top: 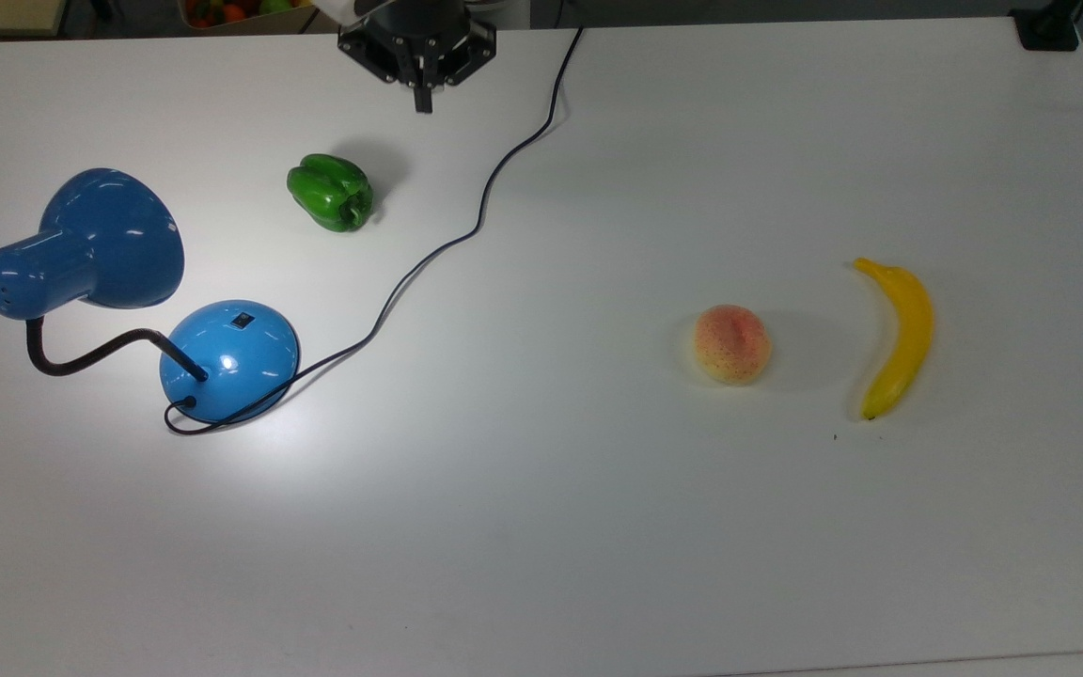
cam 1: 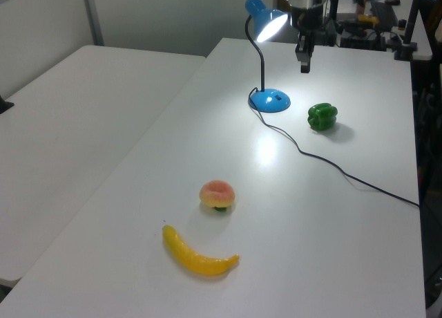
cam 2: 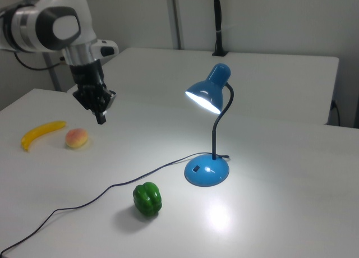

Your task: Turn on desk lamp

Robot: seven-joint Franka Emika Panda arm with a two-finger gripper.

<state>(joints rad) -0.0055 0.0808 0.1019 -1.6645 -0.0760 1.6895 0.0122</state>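
- Top view: the desk lamp [top: 229, 362] was seen at the top view's left side of the white tabletop [top: 598, 527], with its round blue base resting flat.
- The tool [top: 422, 94] was held up high near the far edge, well apart from the lamp, with the green pepper [top: 331, 193] lying on the tabletop between them.
- From the tool, the lamp base lay toward the top view's left and toward the near edge.
- The tool's two tips were seen pressed close together, and nothing was held.
- In the right view, the lamp's neck was seen standing up tall from the base, so its long line ran up and down.
- The blue shade [cam 2: 206, 93] was tipped down toward the right view's left, and a bright patch was seen on the tabletop under it.
- The lamp looked lit, so the job was judged to be done.
- The small black switch [top: 241, 321] was seen on the base, on the side facing the pepper.
- The black cord [top: 466, 230] was laid from the base toward the far edge.
- A peach [top: 732, 343] and a banana [top: 899, 334] were left far off at the top view's right.
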